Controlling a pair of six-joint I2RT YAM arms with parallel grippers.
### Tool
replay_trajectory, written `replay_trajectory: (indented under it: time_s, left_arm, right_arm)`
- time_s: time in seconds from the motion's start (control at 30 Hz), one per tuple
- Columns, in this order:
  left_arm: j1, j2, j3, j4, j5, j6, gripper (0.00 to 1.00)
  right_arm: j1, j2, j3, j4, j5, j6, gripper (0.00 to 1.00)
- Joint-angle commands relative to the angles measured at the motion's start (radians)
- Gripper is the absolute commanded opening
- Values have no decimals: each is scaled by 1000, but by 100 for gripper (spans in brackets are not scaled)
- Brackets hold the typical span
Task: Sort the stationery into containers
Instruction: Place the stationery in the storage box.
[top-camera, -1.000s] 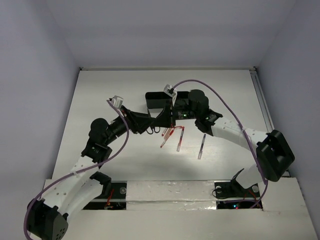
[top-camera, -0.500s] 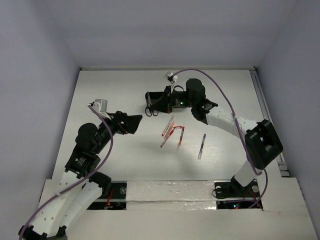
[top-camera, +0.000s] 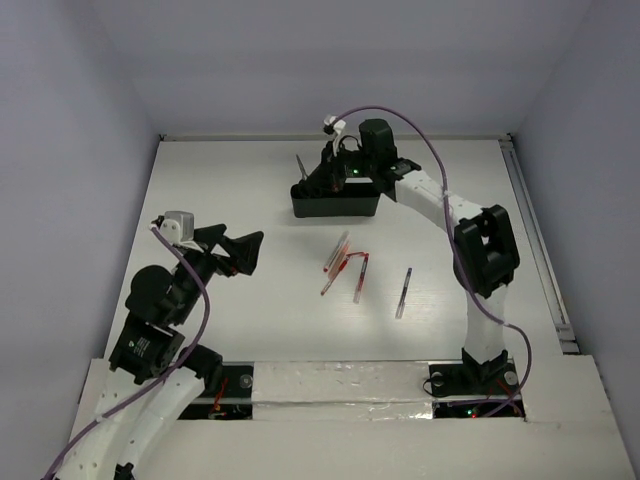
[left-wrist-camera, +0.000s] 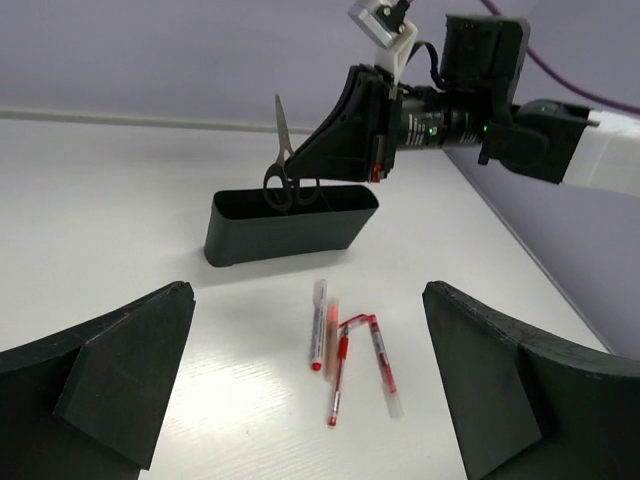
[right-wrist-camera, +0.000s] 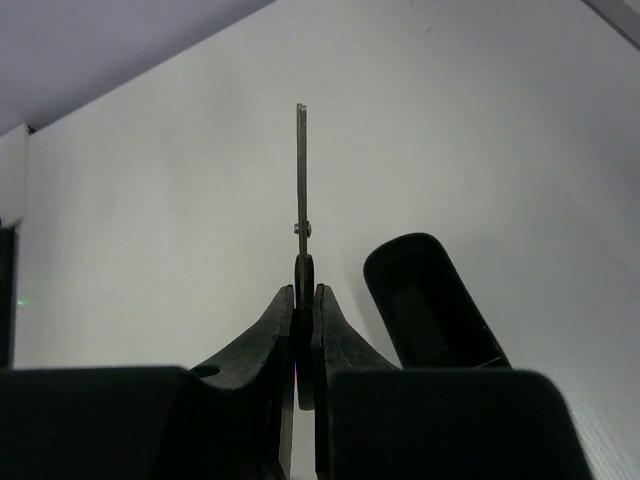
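you're on the scissors drop: your right gripper (right-wrist-camera: 303, 340) pinches the scissors (left-wrist-camera: 283, 160) blades-up, handles at the mouth of the black tray (left-wrist-camera: 280, 238). next, lower them and release. your left gripper (top-camera: 240, 252) hangs spread; the pens (left-wrist-camera: 335, 350) lie outside the tray.
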Motion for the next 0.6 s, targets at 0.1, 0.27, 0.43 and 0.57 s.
replay_trajectory:
  time_s: [0.1,0.27,0.43,0.57]
  left_arm:
    - [64,51,-1,33,70,37,99]
    - [148,52,-10,50,150,37,99]
    - [148,57,-10,51,156,37,99]
    - [148,69,-11,53,167,37,99]
  right_arm:
    - [1,98,174,-135,8,-126,0]
    - [1,150,217,-128,16,-135,0]
    - [1,196,263,-142,40,-141,0]
    - [1,225,289,-131,37,-135,0]
